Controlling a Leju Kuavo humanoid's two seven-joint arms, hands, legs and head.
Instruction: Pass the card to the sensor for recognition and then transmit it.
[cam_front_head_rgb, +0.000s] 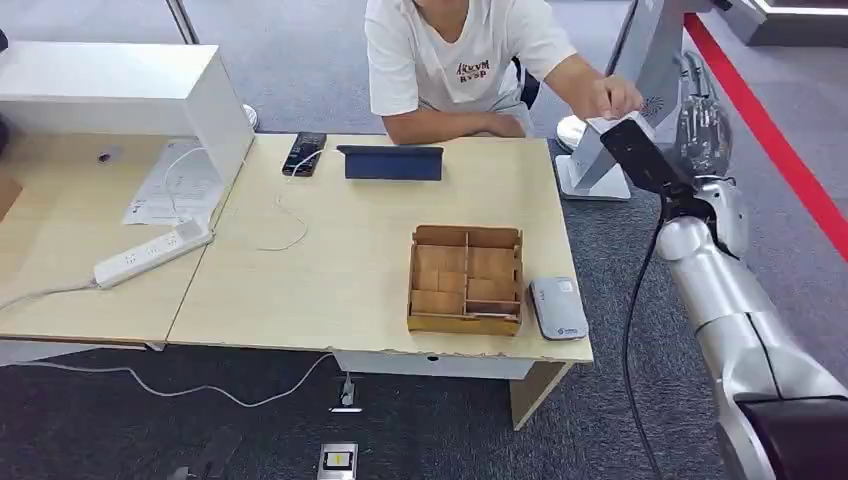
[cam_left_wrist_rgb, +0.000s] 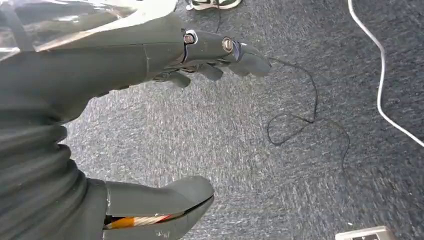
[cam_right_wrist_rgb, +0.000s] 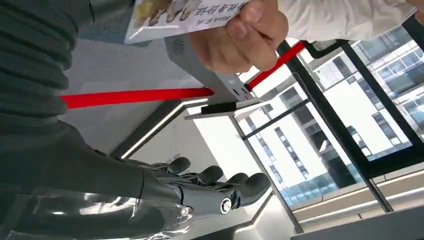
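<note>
Apparently handover step: card (cam_right_wrist_rgb: 185, 14) held by person's hand (cam_right_wrist_rgb: 240, 37) beside sensor (cam_front_head_rgb: 600, 160). Right hand (cam_front_head_rgb: 703, 125) raised, fingers (cam_right_wrist_rgb: 220, 180) released, empty. Left hand (cam_left_wrist_rgb: 150, 55) empty, fingers loosely apart. Retraction judged next.

A wooden compartment tray (cam_front_head_rgb: 466, 279) is seen near the front edge of the light wooden desk (cam_front_head_rgb: 330, 260). A dark tablet (cam_front_head_rgb: 391, 163) is propped at the far edge, with a black phone (cam_front_head_rgb: 304, 153) to its left. A white power strip (cam_front_head_rgb: 153, 252) is laid on the adjoining desk beside a white box (cam_front_head_rgb: 130, 95). Grey carpet (cam_left_wrist_rgb: 250, 165) is crossed by a thin black cable (cam_left_wrist_rgb: 300, 117) and a white one (cam_left_wrist_rgb: 380, 75).
</note>
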